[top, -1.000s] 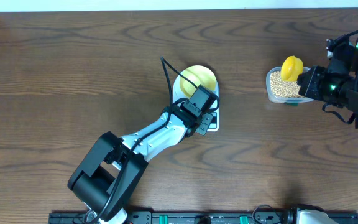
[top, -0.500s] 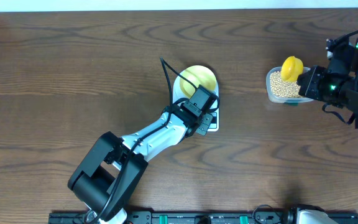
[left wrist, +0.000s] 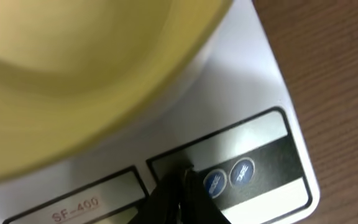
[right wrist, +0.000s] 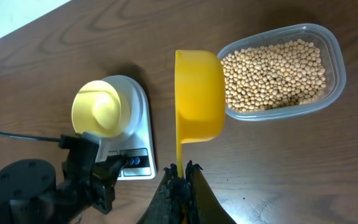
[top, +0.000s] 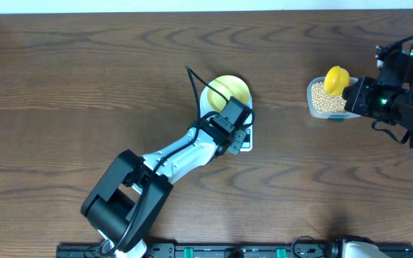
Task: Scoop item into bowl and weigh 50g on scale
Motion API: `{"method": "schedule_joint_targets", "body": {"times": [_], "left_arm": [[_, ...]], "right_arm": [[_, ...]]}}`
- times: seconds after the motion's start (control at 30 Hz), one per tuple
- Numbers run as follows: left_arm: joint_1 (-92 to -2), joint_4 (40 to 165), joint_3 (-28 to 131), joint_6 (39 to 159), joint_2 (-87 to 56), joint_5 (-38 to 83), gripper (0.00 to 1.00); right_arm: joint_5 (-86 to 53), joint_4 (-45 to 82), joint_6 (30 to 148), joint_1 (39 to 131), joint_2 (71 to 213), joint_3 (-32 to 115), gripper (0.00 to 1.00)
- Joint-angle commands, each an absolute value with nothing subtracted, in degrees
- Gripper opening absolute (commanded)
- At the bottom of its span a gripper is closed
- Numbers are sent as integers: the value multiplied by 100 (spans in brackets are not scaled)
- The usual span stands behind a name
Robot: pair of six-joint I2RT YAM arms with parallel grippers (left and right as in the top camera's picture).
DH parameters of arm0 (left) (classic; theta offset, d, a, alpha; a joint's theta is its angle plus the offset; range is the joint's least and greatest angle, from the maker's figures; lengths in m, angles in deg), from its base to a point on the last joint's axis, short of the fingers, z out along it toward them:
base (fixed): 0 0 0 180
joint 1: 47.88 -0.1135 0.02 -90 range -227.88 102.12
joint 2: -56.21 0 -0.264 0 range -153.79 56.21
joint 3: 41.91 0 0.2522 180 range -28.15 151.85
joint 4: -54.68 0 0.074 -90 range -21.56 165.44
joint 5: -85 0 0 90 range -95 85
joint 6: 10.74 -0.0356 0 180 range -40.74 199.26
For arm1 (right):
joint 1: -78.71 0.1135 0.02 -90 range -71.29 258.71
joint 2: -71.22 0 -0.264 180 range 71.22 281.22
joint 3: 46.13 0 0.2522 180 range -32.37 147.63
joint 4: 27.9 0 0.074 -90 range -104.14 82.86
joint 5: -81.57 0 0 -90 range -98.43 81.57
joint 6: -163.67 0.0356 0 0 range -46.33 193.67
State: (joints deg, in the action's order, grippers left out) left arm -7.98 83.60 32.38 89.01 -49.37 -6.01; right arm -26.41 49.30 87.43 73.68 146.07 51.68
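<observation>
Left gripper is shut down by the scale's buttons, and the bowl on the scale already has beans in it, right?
Not quite: the bowl on the scale is empty, as the right wrist view shows; the beans lie in the clear container. The left gripper is shut by the buttons.

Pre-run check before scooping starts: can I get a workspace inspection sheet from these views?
Surface: dark wood table, no spills seen.
Job's things: empty bowl on scale; beans in clear container; yellow scoop at the container's end.
Clutter: nothing seen.
Hands: left hand shut, tip at the scale's buttons; right hand shut on the scoop's handle.
Cables: black cable arcs from the left arm beside the bowl.
Surroundings: white strip at far edge; black rail at near edge.
</observation>
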Motion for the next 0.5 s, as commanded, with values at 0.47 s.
{"method": "schedule_joint_targets", "body": {"times": [0.47], "left_arm": [[-837,8712,3009,9052,-5490,-708,7]], "right_arm": [[-2501,4978,8620,7339,14550,5301,1]]}}
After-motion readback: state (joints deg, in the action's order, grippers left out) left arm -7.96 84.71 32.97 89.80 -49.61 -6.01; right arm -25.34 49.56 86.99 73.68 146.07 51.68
